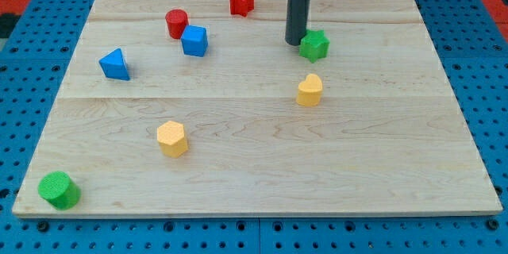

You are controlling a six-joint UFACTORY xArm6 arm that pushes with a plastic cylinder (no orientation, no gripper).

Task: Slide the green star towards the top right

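Note:
The green star [315, 44] lies on the wooden board [381, 143] in the upper right-centre. My rod comes down from the view's top, and my tip [295, 42] rests on the board just left of the green star, touching or nearly touching its left side. A yellow heart-like block [309, 90] lies just below the star.
A red star-like block [241, 1] sits near the top edge, left of the rod. A red cylinder [176, 24], a blue cube [194, 40] and a blue triangle [115, 64] lie at the upper left. A yellow hexagon [172, 139] lies lower centre-left. A green cylinder [59, 190] stands at the bottom left corner.

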